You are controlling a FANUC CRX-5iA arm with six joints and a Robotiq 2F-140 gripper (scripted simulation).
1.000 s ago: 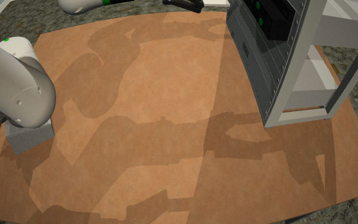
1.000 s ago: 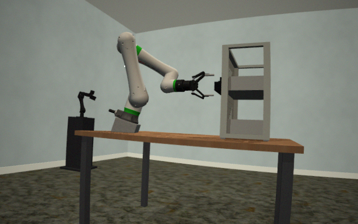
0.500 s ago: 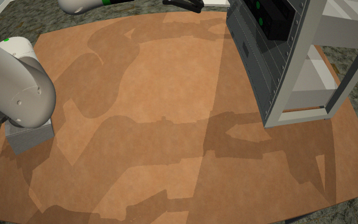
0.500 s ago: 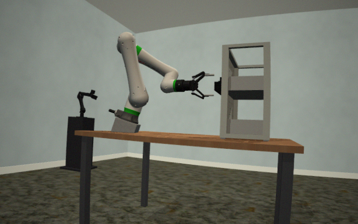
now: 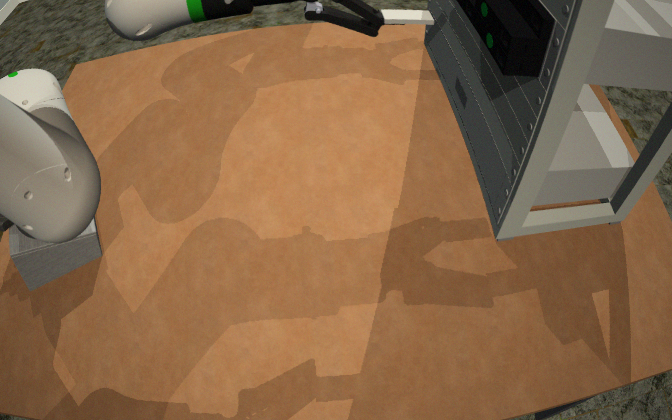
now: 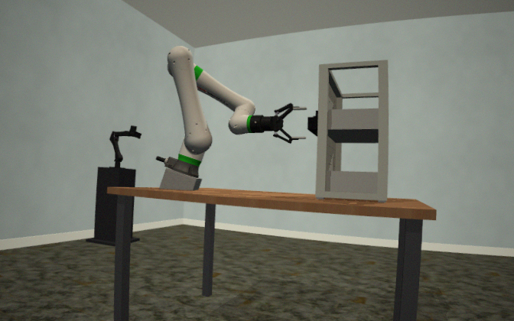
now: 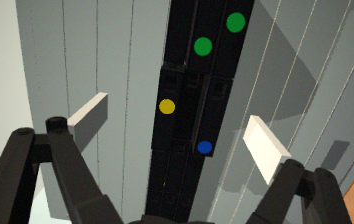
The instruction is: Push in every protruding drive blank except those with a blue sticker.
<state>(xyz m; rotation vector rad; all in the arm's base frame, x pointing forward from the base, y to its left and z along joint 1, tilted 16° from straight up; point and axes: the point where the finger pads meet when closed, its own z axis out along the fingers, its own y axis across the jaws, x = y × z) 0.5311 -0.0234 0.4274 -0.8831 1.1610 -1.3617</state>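
Note:
The grey rack (image 6: 352,129) (image 5: 477,109) stands upright at the right end of the table, its dark panelled front facing the arm. Black drive blanks (image 6: 312,123) stick out of its front at mid height. In the wrist view the blanks form a dark column: two carry green stickers (image 7: 203,46) (image 7: 235,22), one a yellow sticker (image 7: 166,106), one a blue sticker (image 7: 204,147). The green stickers also show in the top view (image 5: 489,39). My gripper (image 6: 299,122) is wide open and empty, level with the blanks and a short gap in front of them; in the wrist view (image 7: 178,130) its pads straddle the column.
The arm's base (image 6: 180,179) sits at the table's left end. A black pedestal with a camera arm (image 6: 115,199) stands on the floor behind the table's left corner. The rack stands near the table's right edge (image 5: 657,208).

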